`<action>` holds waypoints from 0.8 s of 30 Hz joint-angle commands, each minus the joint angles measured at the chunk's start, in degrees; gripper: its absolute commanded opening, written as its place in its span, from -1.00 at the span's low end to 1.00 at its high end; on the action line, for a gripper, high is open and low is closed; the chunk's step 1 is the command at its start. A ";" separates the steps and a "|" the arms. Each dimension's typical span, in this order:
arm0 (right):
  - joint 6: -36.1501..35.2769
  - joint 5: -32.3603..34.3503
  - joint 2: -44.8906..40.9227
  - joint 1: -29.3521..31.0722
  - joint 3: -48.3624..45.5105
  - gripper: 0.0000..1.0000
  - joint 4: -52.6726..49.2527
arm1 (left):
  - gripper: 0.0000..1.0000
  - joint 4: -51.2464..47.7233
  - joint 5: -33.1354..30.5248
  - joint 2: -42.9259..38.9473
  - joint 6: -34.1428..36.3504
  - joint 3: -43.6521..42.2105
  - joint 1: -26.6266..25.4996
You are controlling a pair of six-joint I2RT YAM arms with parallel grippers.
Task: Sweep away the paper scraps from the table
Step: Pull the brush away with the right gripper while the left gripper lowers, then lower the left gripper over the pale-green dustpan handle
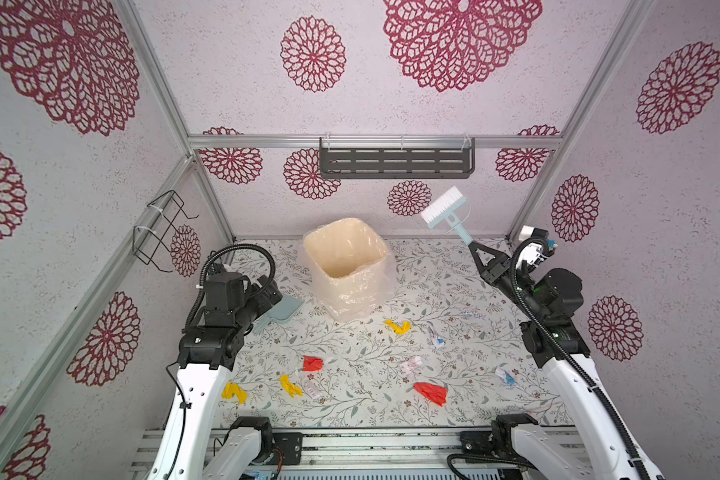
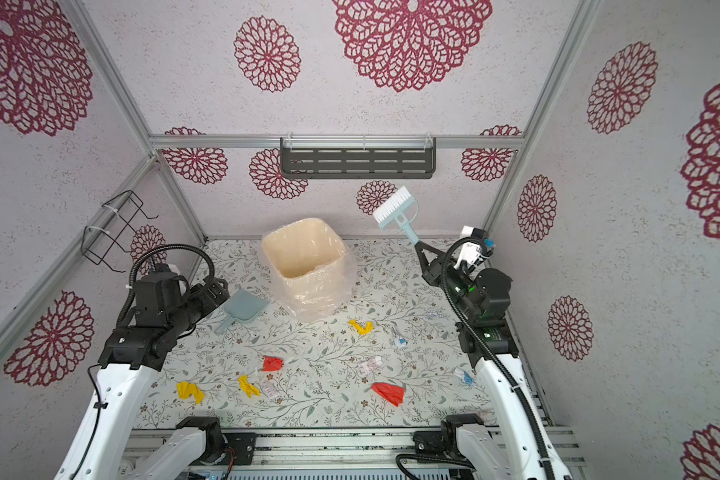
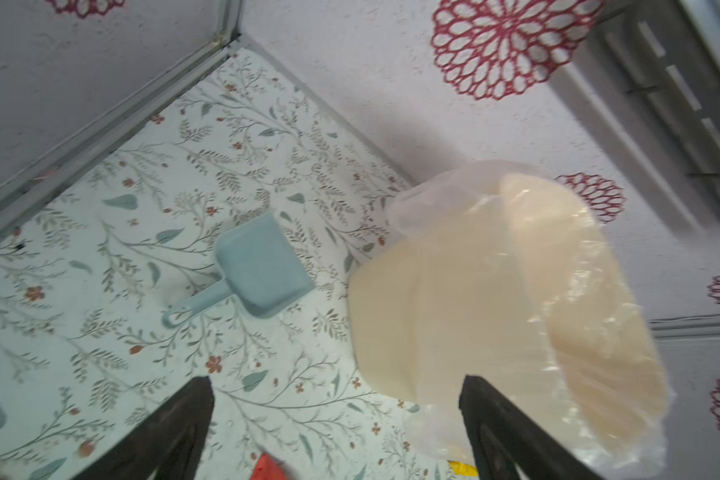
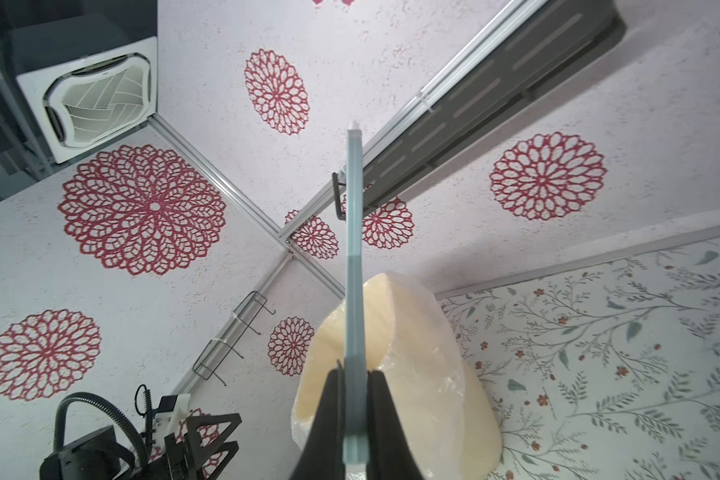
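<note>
R gripper point(image 4: 355, 376) clamps brush point(image 1: 443, 212) handle, long axis slanting up-left, bristles twd back wall point(image 1: 267, 216); L gripper point(image 3: 336, 379) apart, empty; paper scraps point(image 1: 431, 392) litter table point(image 1: 362, 353).

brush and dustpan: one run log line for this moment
left gripper open, empty | right gripper shut on brush, raised | dustpan on table | paper scraps scattered

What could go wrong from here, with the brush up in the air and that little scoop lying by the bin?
The right gripper pinches the brush only by its thin handle; pressed on the table, it could twist or slip.
The dustpan lies close beside the bin; the open left gripper reaching for it might bump the bin.
The paper scraps are spread wide and look light, so a sweep may flick some off the front edge.
</note>
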 commanded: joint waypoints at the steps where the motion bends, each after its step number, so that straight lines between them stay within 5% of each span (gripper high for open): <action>1: -1.55 -1.83 -1.65 -2.01 -1.31 -1.00 -2.02 | 0.94 -3.73 4.13 3.61 6.82 -3.31 5.31; 7: -2.86 -2.67 -2.55 -3.93 -1.37 -1.00 -4.33 | 0.94 1.91 9.05 13.32 13.82 -5.72 10.95; 16: -3.95 -2.51 -4.02 -4.65 -2.07 -1.00 -5.98 | 0.95 3.87 4.00 26.03 22.48 -3.13 11.18; 24: -3.21 -2.44 -5.27 -4.76 -3.13 -1.00 -5.70 | 0.96 6.20 7.38 32.73 25.33 -1.92 11.12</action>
